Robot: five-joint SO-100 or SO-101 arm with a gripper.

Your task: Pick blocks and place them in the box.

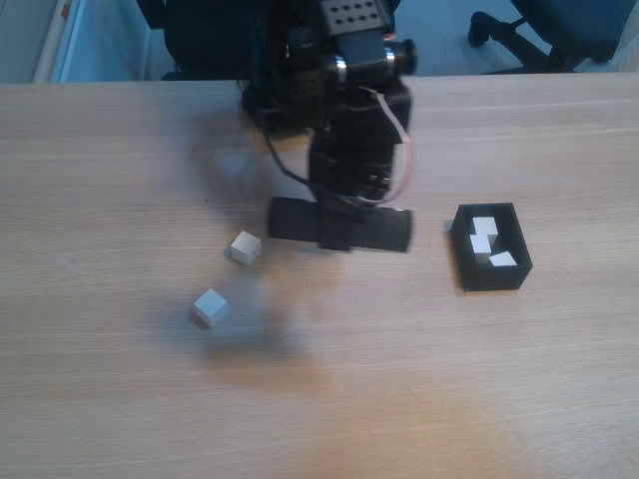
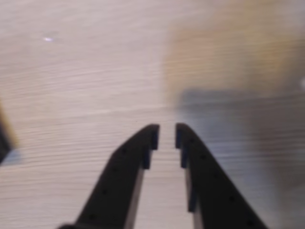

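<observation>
Gripper: the black two-finger gripper (image 2: 167, 136) points down at bare wood in the wrist view, its fingertips nearly together with only a narrow slit between them and nothing held.
Arm: in the fixed view the black arm (image 1: 344, 150) reaches in from the far edge of the table (image 1: 120, 399) and hangs over its middle, a dark cylindrical part (motion-blurred) lying crosswise at its near end.
Box: the black open-topped box (image 1: 491, 274) sits on the table to the right of the arm in the fixed view, well apart from it.
Blocks in box: three pale blocks lie inside, one at the far end (image 1: 485, 226), one in the middle (image 1: 481, 243) and one tilted at the near end (image 1: 503, 259).
Loose blocks: two more stand on the wood left of the arm in the fixed view, a cream block (image 1: 244, 246) just beside the arm's near end, and a greyer block (image 1: 210, 307) nearer the camera and slightly further left, the two near each other but not touching.
Dark edge: a blurred black shape (image 2: 5, 138) cuts into the left side of the wrist view; what it is cannot be told.
</observation>
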